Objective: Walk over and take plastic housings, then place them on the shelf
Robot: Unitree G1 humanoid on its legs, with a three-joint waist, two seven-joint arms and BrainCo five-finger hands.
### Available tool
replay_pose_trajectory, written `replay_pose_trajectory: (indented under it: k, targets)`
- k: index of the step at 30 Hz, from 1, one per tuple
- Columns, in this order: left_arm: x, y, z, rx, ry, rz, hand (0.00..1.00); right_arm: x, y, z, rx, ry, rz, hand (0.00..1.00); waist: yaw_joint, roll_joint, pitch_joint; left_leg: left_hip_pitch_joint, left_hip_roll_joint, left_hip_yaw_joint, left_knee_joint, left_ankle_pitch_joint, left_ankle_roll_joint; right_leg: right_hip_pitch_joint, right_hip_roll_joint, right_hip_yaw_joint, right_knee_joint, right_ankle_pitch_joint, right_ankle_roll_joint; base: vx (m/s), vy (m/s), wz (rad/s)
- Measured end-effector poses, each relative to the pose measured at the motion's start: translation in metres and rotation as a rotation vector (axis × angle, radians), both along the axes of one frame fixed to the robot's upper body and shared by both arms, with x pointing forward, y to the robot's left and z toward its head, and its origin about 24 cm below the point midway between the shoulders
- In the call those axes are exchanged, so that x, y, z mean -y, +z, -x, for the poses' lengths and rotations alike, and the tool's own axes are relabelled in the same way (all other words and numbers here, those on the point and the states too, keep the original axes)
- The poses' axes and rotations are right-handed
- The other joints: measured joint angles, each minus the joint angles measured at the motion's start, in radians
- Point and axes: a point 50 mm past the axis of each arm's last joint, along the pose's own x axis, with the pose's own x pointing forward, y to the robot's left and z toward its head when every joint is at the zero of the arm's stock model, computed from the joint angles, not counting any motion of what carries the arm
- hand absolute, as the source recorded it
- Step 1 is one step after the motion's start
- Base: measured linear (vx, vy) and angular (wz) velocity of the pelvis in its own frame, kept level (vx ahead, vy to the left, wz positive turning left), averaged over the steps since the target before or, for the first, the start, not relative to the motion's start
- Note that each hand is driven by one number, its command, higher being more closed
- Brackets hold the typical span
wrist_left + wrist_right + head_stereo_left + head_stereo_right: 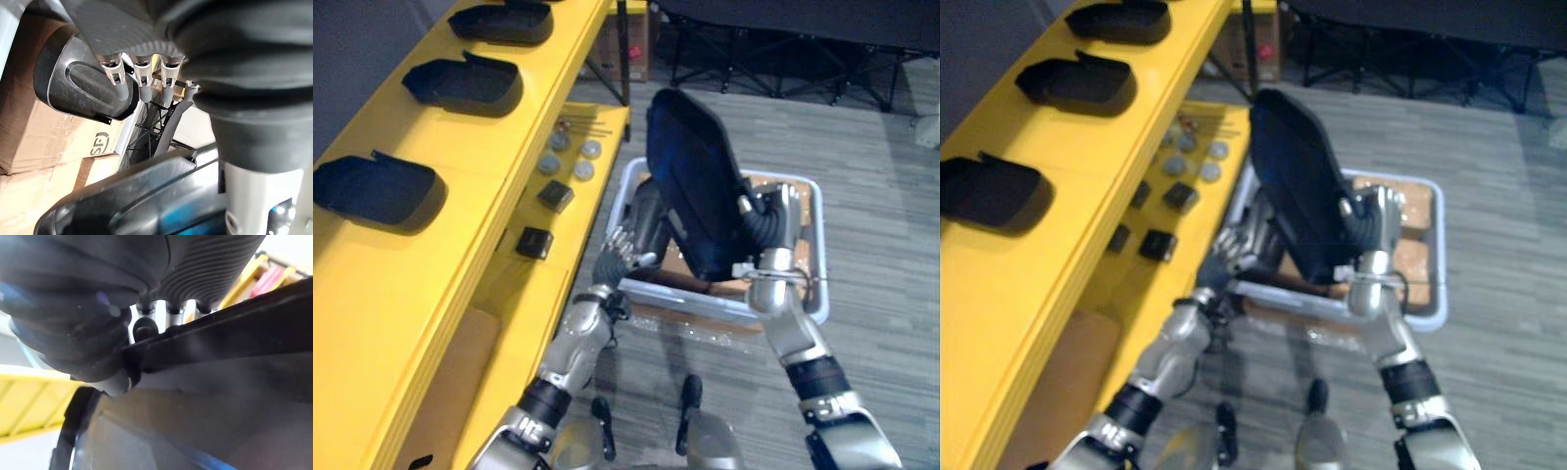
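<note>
A large black plastic housing [690, 186] stands upright in the air above a white bin [705, 305]. My right hand [773, 220] is shut on its right edge; in the right wrist view the thumb [144, 328] and fingers pinch that rim [220, 333]. My left hand [625, 250] is open beside the housing's lower left edge, fingers [142, 81] straight. Another black housing [83, 83] lies in the bin below. Three more housings [377, 191] [465, 86] [504, 22] rest in a row on the yellow shelf's top board [460, 166], at my left.
The shelf's lower board carries small black boxes [534, 241], grey discs [570, 157] and a cardboard sheet [450, 382]. Closed cardboard boxes sit in the bin. Black folding frames [783, 59] stand at the back. Grey plank floor [881, 196] stretches to the right.
</note>
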Motion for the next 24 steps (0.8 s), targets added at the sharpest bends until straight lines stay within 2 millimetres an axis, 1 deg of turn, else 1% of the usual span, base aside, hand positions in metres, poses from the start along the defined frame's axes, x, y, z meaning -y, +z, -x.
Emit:
replay_pose_trajectory:
  k: [3, 7, 9, 13, 16, 24]
  targets:
    - [0.000, -0.004, 0.000, 0.007, 0.009, -0.043, 0.00, -0.010, 0.001, 0.002, 0.049, 0.014, -0.009, 1.00, 0.002, -0.008, -0.013, -0.001, -0.003, -0.003, 0.001, 0.000, 0.000, 0.002, -0.001, -0.001, -0.002, 0.002, 0.001, -0.04, 0.012, 0.03]
    - [0.000, -0.001, 0.001, 0.069, 0.026, -0.082, 0.00, -0.018, 0.000, 0.004, 0.095, 0.023, -0.017, 1.00, 0.015, -0.018, -0.031, -0.002, -0.003, -0.007, 0.003, 0.000, 0.000, 0.003, -0.001, -0.003, -0.002, 0.002, 0.001, -0.05, 0.004, 0.02]
    - [0.003, 0.000, 0.003, 0.093, 0.015, -0.106, 0.00, -0.019, -0.002, 0.004, 0.098, 0.021, -0.024, 1.00, 0.023, -0.018, -0.033, -0.002, -0.004, -0.009, 0.004, 0.000, 0.001, 0.006, -0.002, -0.005, -0.004, 0.002, 0.001, -0.05, 0.002, 0.04]
    - [0.006, -0.002, 0.005, 0.099, 0.026, -0.148, 0.00, -0.027, -0.007, 0.005, 0.098, 0.036, -0.031, 1.00, 0.024, -0.018, -0.033, -0.002, -0.007, -0.014, 0.005, 0.001, 0.002, 0.014, -0.002, -0.008, -0.014, 0.006, 0.001, -0.05, 0.003, 0.04]
    - [0.005, -0.002, 0.005, 0.110, 0.035, -0.171, 0.00, -0.028, -0.008, 0.006, 0.104, 0.027, -0.048, 1.00, 0.025, -0.018, -0.033, -0.003, -0.007, -0.017, 0.005, 0.001, 0.002, 0.015, -0.002, -0.011, -0.014, 0.006, 0.002, -0.03, 0.003, 0.01]
    - [0.005, -0.003, 0.006, 0.107, 0.021, -0.163, 0.00, -0.033, -0.017, 0.006, 0.078, 0.043, -0.047, 1.00, 0.028, -0.019, -0.033, -0.019, -0.007, -0.034, 0.015, 0.001, 0.002, 0.016, -0.001, -0.033, -0.015, 0.007, 0.002, -0.02, 0.007, 0.07]
